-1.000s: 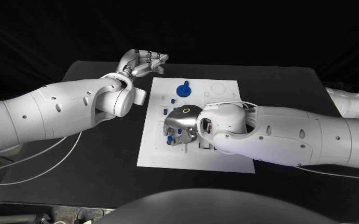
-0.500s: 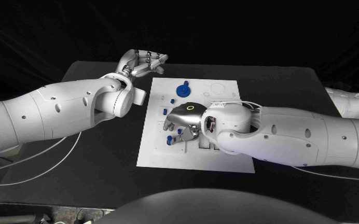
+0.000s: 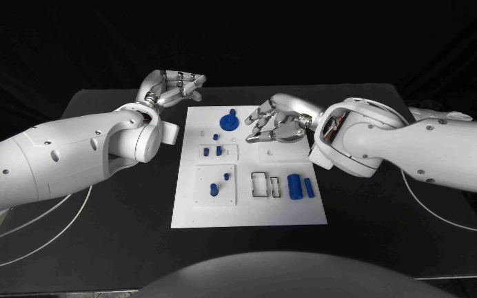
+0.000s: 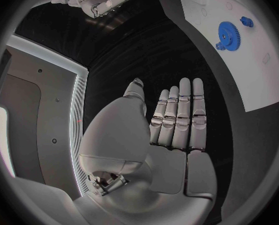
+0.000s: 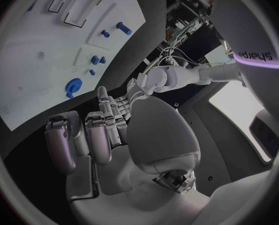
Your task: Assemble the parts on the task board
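The white task board (image 3: 249, 208) lies mid-table. A blue gear (image 3: 229, 120) sits at its far end, and the gear (image 4: 227, 35) also shows in the left wrist view. Small blue pegs (image 3: 213, 151) stand in a square recess, and two more pegs (image 3: 214, 189) in the recess nearer me. Two blue blocks (image 3: 300, 185) lie beside two empty slots (image 3: 267, 184). My right hand (image 3: 278, 120) hovers over the board's far right part, fingers bent and apart, holding nothing (image 5: 108, 135). My left hand (image 3: 174, 85) floats beyond the far left corner, fingers straight, empty (image 4: 171, 130).
The black table (image 3: 119, 194) spreads on both sides of the board. My big white forearms (image 3: 398, 146) flank the board at left and right. Loose white cables (image 3: 40, 243) hang off the table's near left.
My right hand has lifted off the board's middle and drawn back to its far right part, uncovering the slots and blue blocks. The camera has shifted too. The left hand stays put.
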Robot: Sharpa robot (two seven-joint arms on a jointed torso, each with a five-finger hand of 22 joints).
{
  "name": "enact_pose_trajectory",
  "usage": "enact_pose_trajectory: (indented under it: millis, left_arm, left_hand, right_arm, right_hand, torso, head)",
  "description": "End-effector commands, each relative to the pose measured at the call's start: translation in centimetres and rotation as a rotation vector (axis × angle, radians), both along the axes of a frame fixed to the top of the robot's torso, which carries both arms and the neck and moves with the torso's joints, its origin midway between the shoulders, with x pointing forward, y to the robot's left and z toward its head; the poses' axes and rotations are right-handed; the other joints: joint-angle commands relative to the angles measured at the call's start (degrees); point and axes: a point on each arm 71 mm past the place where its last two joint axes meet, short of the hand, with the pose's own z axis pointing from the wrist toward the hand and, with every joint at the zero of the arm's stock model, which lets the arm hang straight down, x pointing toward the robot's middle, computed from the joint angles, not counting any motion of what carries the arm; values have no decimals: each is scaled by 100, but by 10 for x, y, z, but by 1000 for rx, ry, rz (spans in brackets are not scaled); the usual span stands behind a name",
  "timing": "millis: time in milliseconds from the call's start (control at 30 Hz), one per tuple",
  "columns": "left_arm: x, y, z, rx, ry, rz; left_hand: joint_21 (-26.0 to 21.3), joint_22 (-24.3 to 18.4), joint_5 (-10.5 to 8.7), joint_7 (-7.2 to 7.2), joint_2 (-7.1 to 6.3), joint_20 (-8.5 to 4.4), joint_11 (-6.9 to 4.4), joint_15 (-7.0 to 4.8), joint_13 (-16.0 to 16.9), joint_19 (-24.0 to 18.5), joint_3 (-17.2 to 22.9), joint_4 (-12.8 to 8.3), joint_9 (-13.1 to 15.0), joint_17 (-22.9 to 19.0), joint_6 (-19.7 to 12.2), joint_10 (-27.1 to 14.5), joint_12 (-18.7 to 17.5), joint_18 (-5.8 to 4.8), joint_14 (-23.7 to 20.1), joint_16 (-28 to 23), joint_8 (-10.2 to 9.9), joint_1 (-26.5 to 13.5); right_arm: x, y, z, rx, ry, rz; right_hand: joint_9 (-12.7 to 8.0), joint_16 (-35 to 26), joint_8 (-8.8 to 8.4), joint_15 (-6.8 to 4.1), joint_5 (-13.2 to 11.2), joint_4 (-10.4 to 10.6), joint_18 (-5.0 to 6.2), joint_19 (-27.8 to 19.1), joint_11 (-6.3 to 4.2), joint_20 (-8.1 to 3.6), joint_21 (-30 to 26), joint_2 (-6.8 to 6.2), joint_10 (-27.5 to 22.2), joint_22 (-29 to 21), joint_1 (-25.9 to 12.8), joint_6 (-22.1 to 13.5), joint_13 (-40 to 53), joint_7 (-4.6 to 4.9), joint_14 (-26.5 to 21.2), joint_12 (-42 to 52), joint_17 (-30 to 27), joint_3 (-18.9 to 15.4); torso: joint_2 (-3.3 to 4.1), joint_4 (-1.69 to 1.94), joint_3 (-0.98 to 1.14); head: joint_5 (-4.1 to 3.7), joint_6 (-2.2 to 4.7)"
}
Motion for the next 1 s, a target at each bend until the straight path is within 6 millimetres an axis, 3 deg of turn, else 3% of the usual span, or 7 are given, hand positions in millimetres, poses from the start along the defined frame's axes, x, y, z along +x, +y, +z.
enact_pose_trajectory:
  millis: [33, 200, 300, 367, 400, 500, 1000]
  left_arm:
    - [0, -3, 0, -10, -4, -17]
    - [1, -6, 0, -9, -3, -20]
    - [1, -8, -1, -10, -2, -23]
    - [1, -9, -1, -10, -2, -25]
    - [1, -10, -1, -10, -1, -26]
    - [2, -10, -1, -10, -1, -25]
    - [3, -11, -1, -9, 0, -29]
  left_hand:
    - [-34, -5, 24, 5, 47, 9, -7, 5, 3, 31, -20, -4, 8, -8, -30, -34, 9, 65, -39, -17, 24, -5]
    - [-34, -5, 24, 5, 47, 9, -7, 5, 3, 31, -20, -4, 8, -8, -30, -34, 9, 65, -39, -17, 24, -5]
    - [-36, -8, 24, 6, 48, 9, -6, 6, 3, 31, -22, -4, 7, -9, -32, -36, 9, 64, -41, -18, 24, -5]
    - [-37, -9, 24, 7, 48, 10, -5, 7, 3, 31, -24, -4, 7, -10, -33, -38, 8, 64, -43, -18, 24, -4]
    - [-37, -9, 24, 7, 48, 10, -5, 7, 3, 31, -24, -4, 7, -10, -33, -38, 8, 64, -43, -18, 24, -4]
    - [-39, -11, 24, 8, 49, 10, -5, 7, 3, 31, -25, -4, 7, -11, -34, -40, 8, 64, -44, -18, 23, -4]
    - [-43, -15, 25, 9, 50, 11, -4, 8, 2, 31, -29, -4, 7, -13, -37, -42, 7, 64, -47, -18, 24, -2]
  right_arm:
    - [-4, -17, -3, 62, 178, -121]
    - [-12, -40, -6, 11, 260, -186]
    - [-17, -53, -10, -31, 300, -227]
    - [-18, -59, -12, -51, 314, -247]
    - [-19, -64, -13, -71, 326, -269]
    - [-21, -75, -15, -107, 341, -316]
    - [-35, -92, -33, -325, 398, -404]
  right_hand:
    - [-9, 23, 6, -53, 40, 69, -22, 568, -82, -18, -26, 8, 224, 1486, -112, -235, 80, -51, 597, 188, 1509, -134]
    - [17, 23, 70, -314, 92, 233, 141, 98, -365, -282, -588, 70, 483, 1256, -208, -774, 761, -260, 597, 1193, 1509, -470]
    - [33, -13, 99, -434, 159, 176, 189, -84, -549, -407, -810, 122, -254, 1187, -320, -932, 2700, -348, 568, 3579, 1469, -859]
    - [52, 23, 156, -462, 217, 266, 182, -47, -588, -426, -769, 252, 190, 1215, -447, -839, 4860, -363, 597, 5653, 1509, -989]
    - [81, 23, 266, -456, 287, 261, 188, -50, -601, -460, -773, 310, 1204, 1223, -527, -714, 6786, -392, 597, 7261, 1509, -1130]
    - [142, 23, 470, -450, 638, 266, 154, 11, -542, -432, -701, 351, 2858, 1251, -779, -524, 8455, -457, 597, 8255, 1509, -1330]
    - [923, 23, 1835, -360, 1607, 272, -38, 610, -323, -328, 26, 330, 3010, 1508, -1335, 354, 8568, -315, 597, 8300, 1509, -1724]
  torso:
    - [-15, -41, -20]
    - [-24, -67, -37]
    - [-32, -71, -49]
    - [-30, -59, -53]
    - [-27, -53, -55]
    - [-32, -65, -48]
    - [-26, -69, -38]
  head:
    - [-232, 38]
    - [-461, 28]
    - [-561, 25]
    - [-613, 40]
    - [-632, 44]
    - [-637, 45]
    - [-700, -13]
